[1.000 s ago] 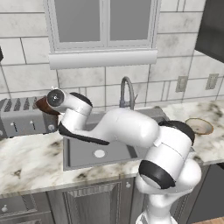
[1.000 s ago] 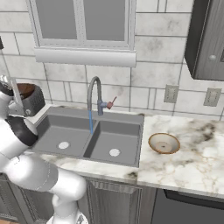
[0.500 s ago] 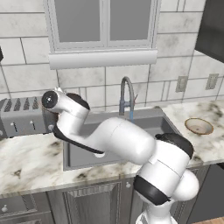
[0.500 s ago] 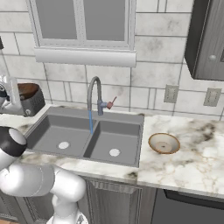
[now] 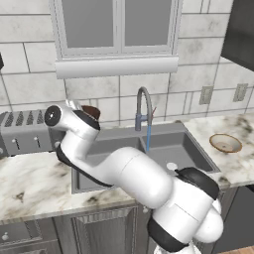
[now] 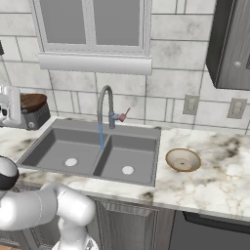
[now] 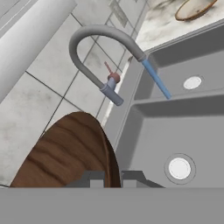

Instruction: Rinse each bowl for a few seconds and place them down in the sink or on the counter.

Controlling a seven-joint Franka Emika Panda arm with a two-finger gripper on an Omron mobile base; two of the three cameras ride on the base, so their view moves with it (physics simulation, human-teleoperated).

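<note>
My gripper [image 7: 113, 178] is shut on the rim of the dark brown wood-grain bowl [image 7: 65, 151], which stands tilted on edge. The bowl [image 5: 92, 111] hangs at the sink's back left corner, left of the tap [image 5: 143, 99]. In the right base view the gripper [image 6: 18, 106] holds the bowl [image 6: 32, 101] just above the toaster. A blue stream of water [image 7: 155, 78] runs from the tap [image 7: 98, 37] into the grey double sink [image 6: 63, 141]. The pale tan bowl [image 6: 182, 159] rests upright on the marble counter [image 6: 215, 183] right of the sink.
A grey toaster [image 5: 25, 134] stands on the counter left of the sink, close under the held bowl. The tiled wall and window sill [image 5: 116, 67] rise right behind the tap. Dark wall cabinets [image 6: 229, 44] hang at the right.
The arm has swung, carrying the brown bowl rightward from over the toaster toward the tap. The hand has rolled. Water keeps running; the tan bowl has not moved.
</note>
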